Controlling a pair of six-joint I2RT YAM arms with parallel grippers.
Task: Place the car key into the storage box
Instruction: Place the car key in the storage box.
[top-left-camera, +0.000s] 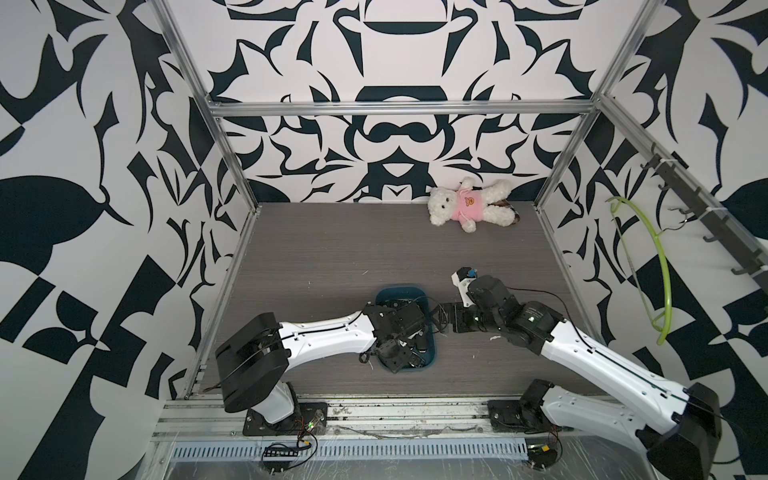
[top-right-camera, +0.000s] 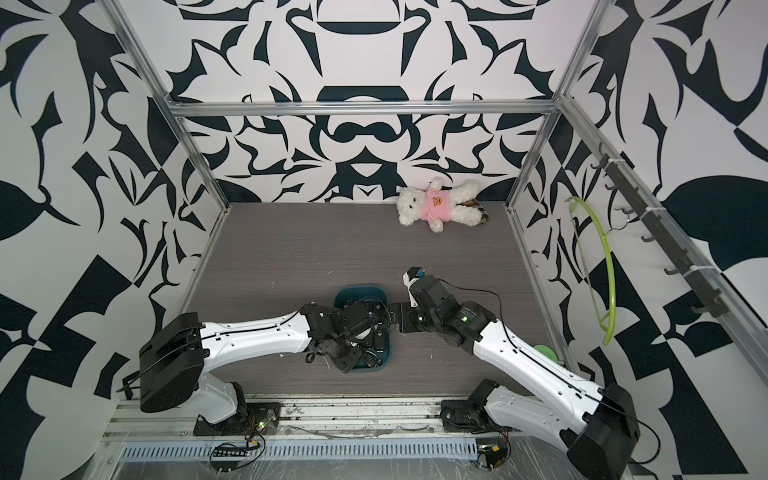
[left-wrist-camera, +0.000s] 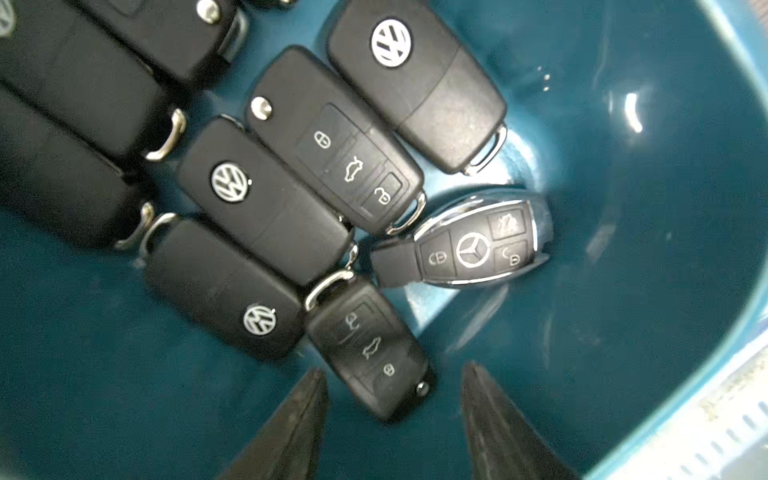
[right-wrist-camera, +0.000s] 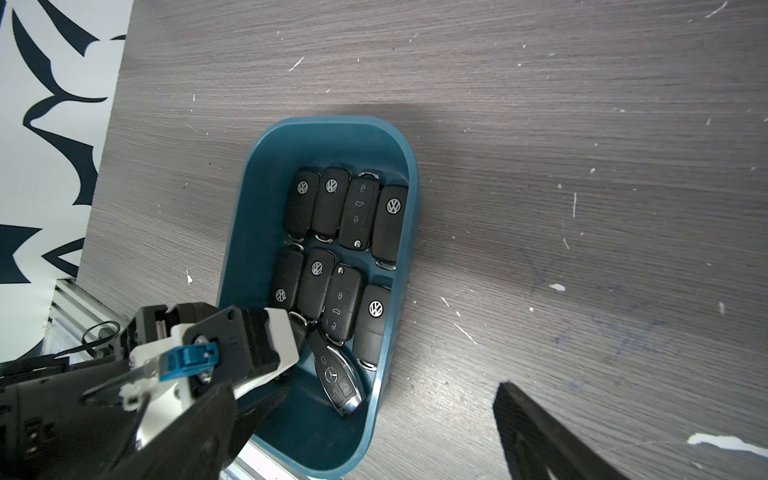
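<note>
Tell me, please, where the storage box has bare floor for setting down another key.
Bare floor: the far end, between the curved wall of the storage box and the far row of VW keys; the near end beyond the Mercedes key, where the left gripper hangs. Crowded: the middle, two rows packed side by side.

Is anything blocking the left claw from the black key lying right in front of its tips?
Nothing visible does. The black key already lies in the storage box, its near end between the tips of the open left claw, with a gap on either side.
</note>
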